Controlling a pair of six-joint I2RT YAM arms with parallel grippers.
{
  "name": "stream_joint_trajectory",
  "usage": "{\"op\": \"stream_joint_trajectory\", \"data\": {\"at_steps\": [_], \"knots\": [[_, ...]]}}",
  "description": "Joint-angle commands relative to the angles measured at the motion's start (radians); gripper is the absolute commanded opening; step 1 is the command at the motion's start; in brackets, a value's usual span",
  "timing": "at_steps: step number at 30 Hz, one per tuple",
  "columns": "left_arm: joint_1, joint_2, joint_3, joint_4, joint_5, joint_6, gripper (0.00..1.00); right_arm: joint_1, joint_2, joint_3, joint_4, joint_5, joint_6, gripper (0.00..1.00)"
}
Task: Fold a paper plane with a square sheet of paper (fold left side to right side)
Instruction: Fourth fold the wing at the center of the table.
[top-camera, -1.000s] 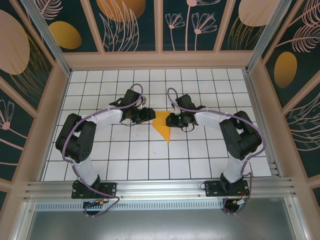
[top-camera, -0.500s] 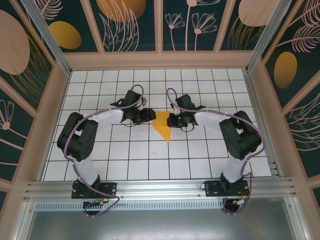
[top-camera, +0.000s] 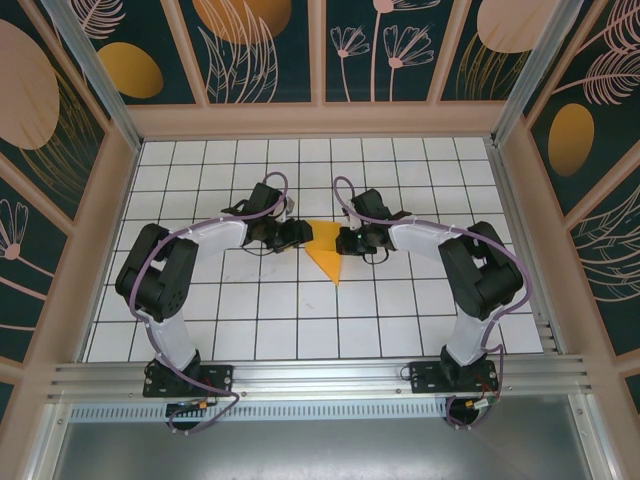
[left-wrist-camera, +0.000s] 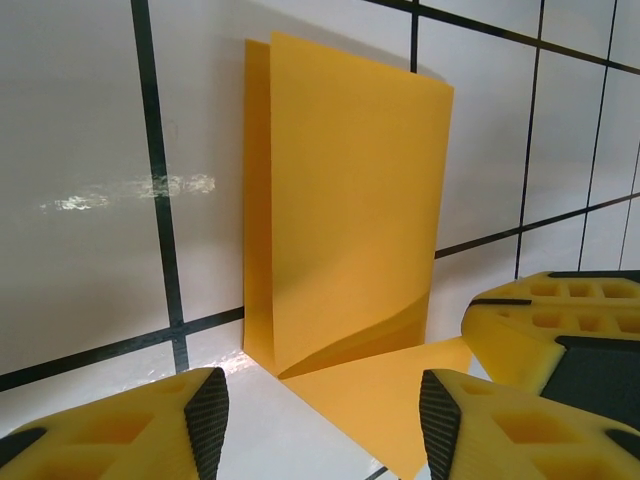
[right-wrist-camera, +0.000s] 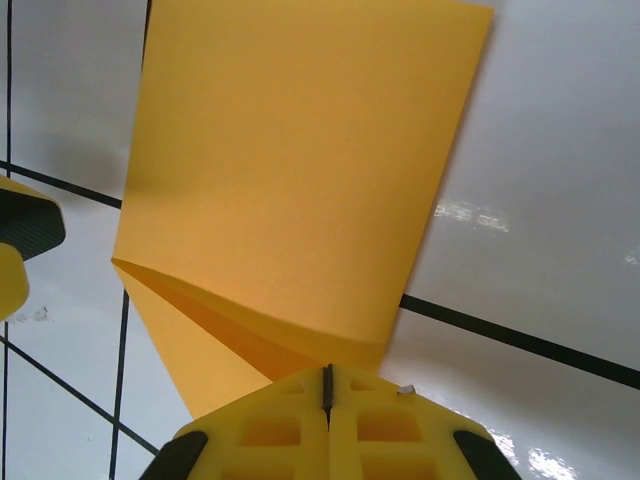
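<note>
- Your left gripper (top-camera: 296, 233) sits just left of the paper. Its jaws stand about halfway apart with nothing between them.
- The paper (top-camera: 325, 252) is in the middle of the table (top-camera: 280, 320), between the two grippers, with its point toward the near edge. Part of it lies flat on the tiles and part is lifted.
- Your right gripper (top-camera: 346, 241) is at the paper's right edge with its jaws pressed together. The raised flap runs straight into the closed tips, so I judge it is pinching the paper.
- Expect the paper to be very light, thin and limp. It will likely sag when lifted, slide on the glossy tiles, and crease wherever you squeeze it. Take it by an edge or corner, and pin the flat part down with the free gripper before pressing a fold.
- From above you see just a flat orange wedge, and the lift is hidden.
- The left wrist view shows the flap lying nearly flat, doubled along its left edge.
- The right wrist view shows a diagonal fold line running down into the closed tips.
</note>
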Motion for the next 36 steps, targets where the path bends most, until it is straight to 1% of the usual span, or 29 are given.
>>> {"op": "stream_joint_trajectory", "data": {"at_steps": [1, 10, 17, 21, 27, 28, 32, 36], "knots": [[-0.002, 0.025, -0.019, 0.038, 0.039, -0.023, 0.57, -0.003, -0.001, -0.002, -0.019, 0.019, -0.02, 0.0], [-0.015, 0.074, -0.018, 0.091, 0.088, -0.051, 0.57, -0.003, 0.006, -0.004, -0.014, 0.015, -0.016, 0.0], [-0.032, 0.103, 0.004, 0.099, 0.094, -0.058, 0.56, -0.003, 0.004, -0.012, -0.013, 0.015, -0.016, 0.0], [-0.036, 0.105, 0.01, 0.101, 0.096, -0.06, 0.51, -0.004, 0.002, -0.012, -0.012, 0.019, -0.016, 0.0], [-0.038, 0.089, 0.012, 0.095, 0.09, -0.06, 0.38, -0.006, -0.036, -0.019, -0.009, 0.038, -0.016, 0.0], [-0.039, 0.085, 0.012, 0.094, 0.09, -0.061, 0.36, -0.006, -0.046, -0.021, -0.009, 0.048, -0.016, 0.02], [-0.041, 0.066, 0.011, 0.092, 0.085, -0.062, 0.28, -0.006, -0.109, -0.043, 0.001, 0.095, -0.016, 0.19], [-0.042, 0.046, 0.009, 0.092, 0.081, -0.067, 0.25, 0.014, -0.196, -0.085, 0.019, 0.179, -0.013, 0.29]]}}
